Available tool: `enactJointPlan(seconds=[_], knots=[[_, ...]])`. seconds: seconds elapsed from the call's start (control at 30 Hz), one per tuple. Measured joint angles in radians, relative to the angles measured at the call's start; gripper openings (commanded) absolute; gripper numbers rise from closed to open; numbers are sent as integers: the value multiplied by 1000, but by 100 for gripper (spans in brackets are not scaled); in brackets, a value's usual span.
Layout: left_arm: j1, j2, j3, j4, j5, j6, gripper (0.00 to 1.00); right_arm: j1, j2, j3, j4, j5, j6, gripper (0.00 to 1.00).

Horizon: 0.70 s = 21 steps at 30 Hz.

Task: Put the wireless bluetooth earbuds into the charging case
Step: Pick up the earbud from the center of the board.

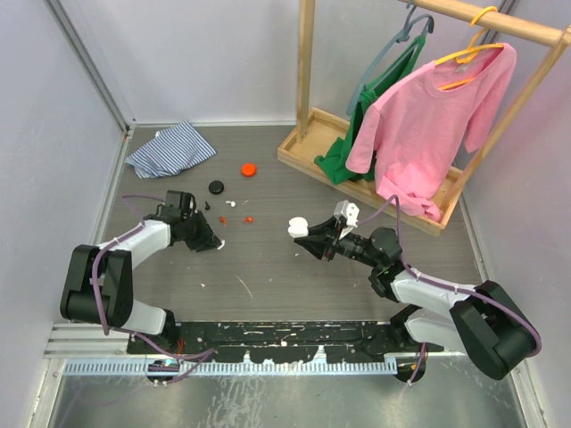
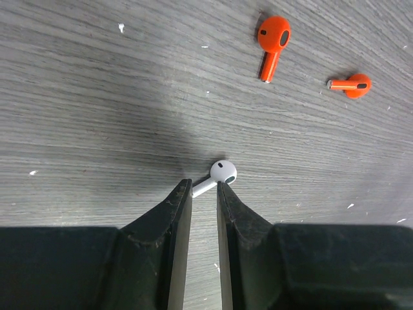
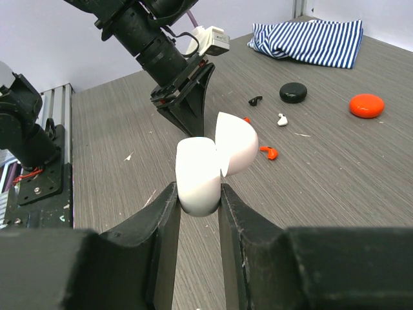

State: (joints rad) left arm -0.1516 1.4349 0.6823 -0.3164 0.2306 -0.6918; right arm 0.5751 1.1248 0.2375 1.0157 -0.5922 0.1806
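The right jaws are closed tight on the white case [image 3: 197, 169]. They hold it over the middle of the tabletop [image 1: 294, 285]. Its round lid [image 3: 237, 143] is flipped open.

The left jaws are down low, left of the middle of the tabletop. They are almost closed, with only a thin gap between them. The stem of a white earbud [image 2: 219, 175] pokes into that gap at the tips. Its round head sticks out past the tips and lies on the tabletop. I cannot tell if the jaws are pinching it.

Near it, farther from the tips, lie an orange earbud [image 2: 272, 40] and another orange earbud [image 2: 352, 84], both flat on the tabletop.

More toward the far edge lie a black earbud [image 1: 207, 205] and a second white earbud [image 1: 230, 204], close together. Just past them sit a black puck [image 1: 216, 186] and an orange puck [image 1: 249, 168].

A striped cloth [image 1: 169, 147] lies bunched in the far left corner. A wooden rack [image 1: 308, 107] with a pink shirt [image 1: 419, 125] stands at the far right.
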Motion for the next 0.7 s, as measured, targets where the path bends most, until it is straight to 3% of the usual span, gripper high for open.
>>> enactJointPlan(seconds=[0.7], knots=[[36, 52, 8, 49, 53, -27, 24, 0, 1, 2, -7, 0, -2, 1]])
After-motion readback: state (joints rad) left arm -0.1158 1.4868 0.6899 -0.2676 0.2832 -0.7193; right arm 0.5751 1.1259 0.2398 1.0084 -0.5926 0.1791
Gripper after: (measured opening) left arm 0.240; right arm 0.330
